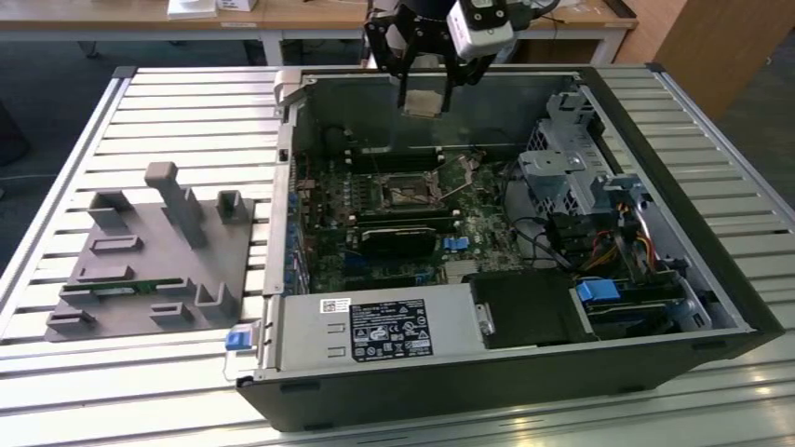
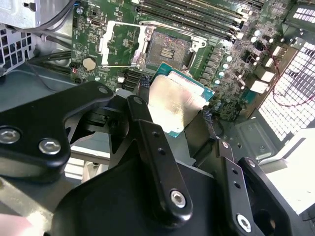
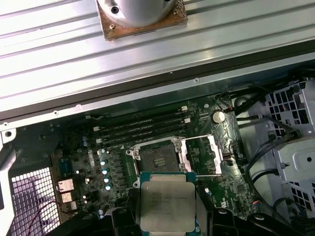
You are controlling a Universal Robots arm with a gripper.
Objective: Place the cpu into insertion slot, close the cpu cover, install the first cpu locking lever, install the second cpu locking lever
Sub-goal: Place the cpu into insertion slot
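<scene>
My gripper (image 1: 423,93) hangs above the far side of the open computer case, shut on the cpu (image 1: 423,102), a square chip with a silver-grey face. In both wrist views the cpu (image 2: 179,101) (image 3: 167,204) sits clamped by its edges between the black fingers (image 2: 142,96). The insertion slot (image 1: 407,194) (image 2: 170,49) (image 3: 158,156) lies bare on the green motherboard below, apart from the chip. The cpu cover (image 2: 120,44) (image 3: 201,155) is swung open and lies beside the slot.
Long black memory slots (image 3: 142,129) run along one side of the socket. A black card (image 1: 397,233), a power supply (image 1: 372,331) and a drive cage with cables (image 1: 565,172) crowd the case. A grey fixture (image 1: 155,251) sits at the exterior view's left.
</scene>
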